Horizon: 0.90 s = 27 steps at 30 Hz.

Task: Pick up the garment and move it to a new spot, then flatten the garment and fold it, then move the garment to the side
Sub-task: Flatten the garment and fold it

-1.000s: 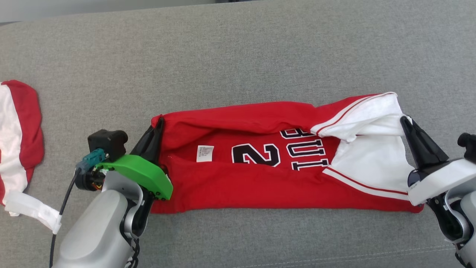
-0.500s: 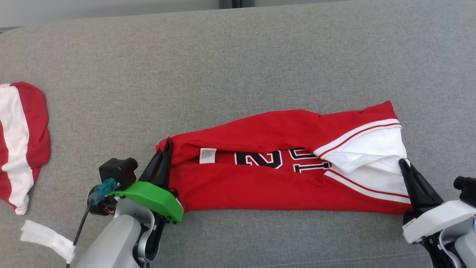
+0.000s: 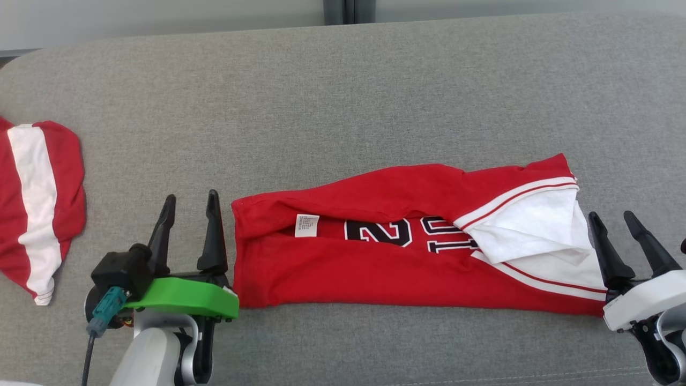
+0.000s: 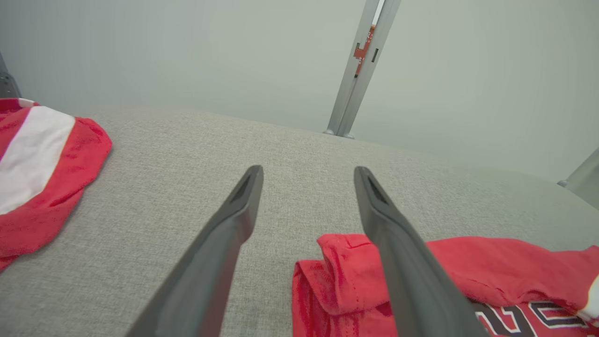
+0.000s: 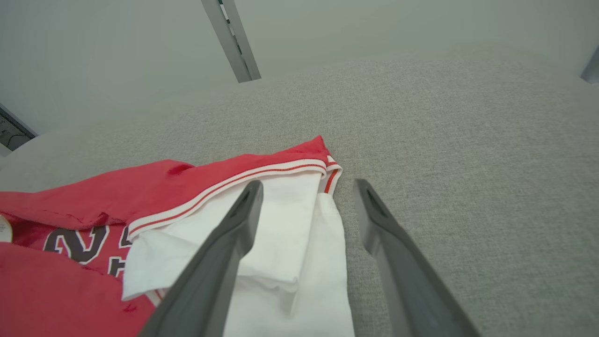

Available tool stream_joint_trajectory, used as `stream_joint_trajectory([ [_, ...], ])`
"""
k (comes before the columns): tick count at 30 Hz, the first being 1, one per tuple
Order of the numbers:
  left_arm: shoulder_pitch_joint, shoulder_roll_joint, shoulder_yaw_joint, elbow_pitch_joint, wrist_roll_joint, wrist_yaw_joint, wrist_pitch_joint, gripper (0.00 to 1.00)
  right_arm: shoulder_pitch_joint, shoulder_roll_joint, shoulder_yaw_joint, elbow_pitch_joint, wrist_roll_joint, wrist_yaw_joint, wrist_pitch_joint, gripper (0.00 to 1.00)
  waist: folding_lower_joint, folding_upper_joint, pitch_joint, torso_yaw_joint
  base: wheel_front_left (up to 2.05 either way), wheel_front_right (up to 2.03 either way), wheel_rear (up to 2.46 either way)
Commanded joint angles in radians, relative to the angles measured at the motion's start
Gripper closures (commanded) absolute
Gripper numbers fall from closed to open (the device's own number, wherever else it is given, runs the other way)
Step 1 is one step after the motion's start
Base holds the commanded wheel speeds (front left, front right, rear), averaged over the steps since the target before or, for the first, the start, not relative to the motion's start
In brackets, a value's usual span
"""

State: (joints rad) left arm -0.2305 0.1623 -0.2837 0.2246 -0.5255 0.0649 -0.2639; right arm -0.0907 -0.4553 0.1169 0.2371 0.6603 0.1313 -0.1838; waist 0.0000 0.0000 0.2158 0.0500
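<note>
Jersey (image 3: 375, 273) newly released, left fingers (image 3: 213, 230), right fingers (image 3: 603, 247) now wide beside its ends, striped garment (image 3: 40, 203) well left

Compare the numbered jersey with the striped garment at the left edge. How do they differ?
The jersey lies stretched long across the grey cushion; the striped garment lies bunched at its left edge, cut off by the head view. The jersey shows dark numerals and a white label; the striped garment shows a broad white band. Both are red and white, resting unheld.
</note>
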Motion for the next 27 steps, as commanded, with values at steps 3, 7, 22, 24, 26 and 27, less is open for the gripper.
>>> stream_joint_trajectory([
  [3, 0.051, -0.038, 0.081, -0.047, 0.079, -0.017, 0.000, 0.00, -0.048, -0.003, -0.009, 0.050, -0.027, -0.001, 0.042, 0.00, 0.0000, 0.0000, 0.000, 0.016, 0.00, 0.00, 0.00],
  [7, 0.087, -0.073, 0.163, -0.092, 0.156, -0.037, 0.000, 0.00, -0.095, 0.005, -0.007, 0.121, -0.046, -0.001, 0.079, 0.00, 0.0000, 0.0000, 0.006, 0.031, 0.00, 0.00, 0.00],
  [22, 0.162, -0.111, 0.254, -0.150, 0.284, -0.068, 0.000, 0.00, -0.186, 0.040, 0.109, 0.360, 0.018, -0.001, 0.163, 0.59, 0.0000, 0.0000, 0.018, 0.057, 0.00, 0.00, 0.00],
  [24, 0.165, -0.111, 0.247, -0.153, 0.282, -0.063, 0.000, 0.00, -0.186, 0.046, 0.129, 0.371, 0.050, 0.000, 0.174, 0.97, 0.0000, 0.0000, 0.016, 0.058, 0.00, 0.00, 0.00],
  [26, 0.168, -0.111, 0.242, -0.156, 0.282, -0.057, 0.000, 0.00, -0.187, 0.045, 0.144, 0.378, 0.073, 0.000, 0.177, 1.00, 0.0000, 0.0000, 0.013, 0.057, 0.00, 0.00, 0.00],
  [27, 0.169, -0.111, 0.241, -0.159, 0.285, -0.055, 0.000, 0.00, -0.189, 0.042, 0.150, 0.382, 0.083, -0.001, 0.175, 1.00, 0.0000, 0.0000, 0.010, 0.056, 0.00, 0.00, 0.00],
])
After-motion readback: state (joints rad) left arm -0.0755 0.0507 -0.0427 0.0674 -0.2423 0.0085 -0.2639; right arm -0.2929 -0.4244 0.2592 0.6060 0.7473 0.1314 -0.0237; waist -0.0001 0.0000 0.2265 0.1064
